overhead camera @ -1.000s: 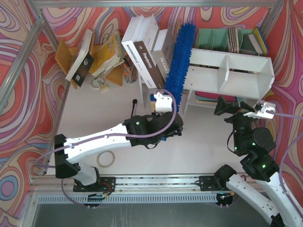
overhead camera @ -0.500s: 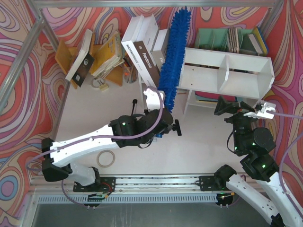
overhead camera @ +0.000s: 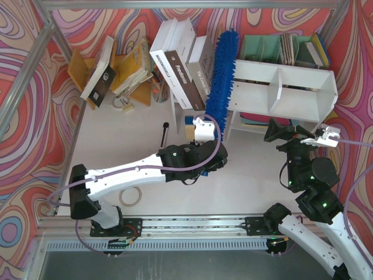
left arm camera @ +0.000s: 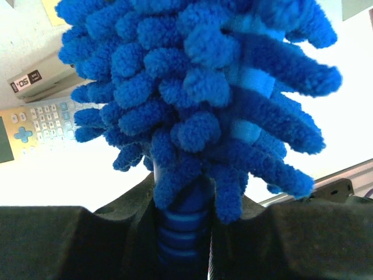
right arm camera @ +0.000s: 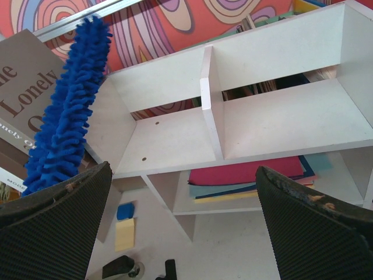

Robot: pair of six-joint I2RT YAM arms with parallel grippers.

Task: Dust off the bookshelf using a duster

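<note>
Standing up from the left hand point(left arm camera: 185, 239), which is clamped on its handle, the duster point(overhead camera: 224, 73) points its long axis to the back wall, just beside the left end of the bookshelf point(overhead camera: 309, 76), which lies to its right. The right hand point(right arm camera: 182, 204), jaws apart and empty, faces the compartments.

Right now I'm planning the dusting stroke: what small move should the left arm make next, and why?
Probably sweep the duster rightward into the left compartment of the bookshelf: the left gripper grips its handle, yet the head stands beside the shelf's left end, outside both compartments.
</note>
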